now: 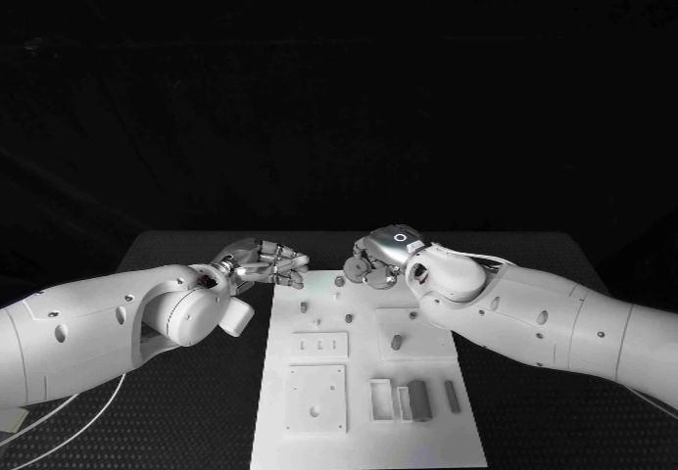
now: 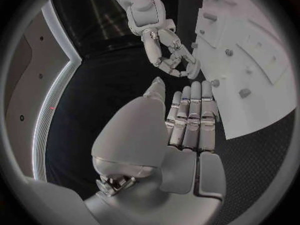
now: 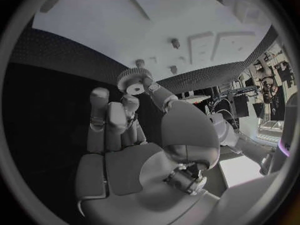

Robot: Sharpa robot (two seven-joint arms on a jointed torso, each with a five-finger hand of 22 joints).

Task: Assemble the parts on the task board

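At the task board's [image 1: 364, 392] far edge, the right hand [image 3: 134, 130] pinches a toothed gear [image 3: 132, 80], plain in its wrist view; the left hand [image 2: 187, 120] hovers empty, fingers extended.

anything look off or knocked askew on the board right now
Nothing stands out. The task board lies flat and square on the table, its small parts seated in place. The right robot hand holds a toothed gear at its fingertips above the board's far edge; the left robot hand is empty.
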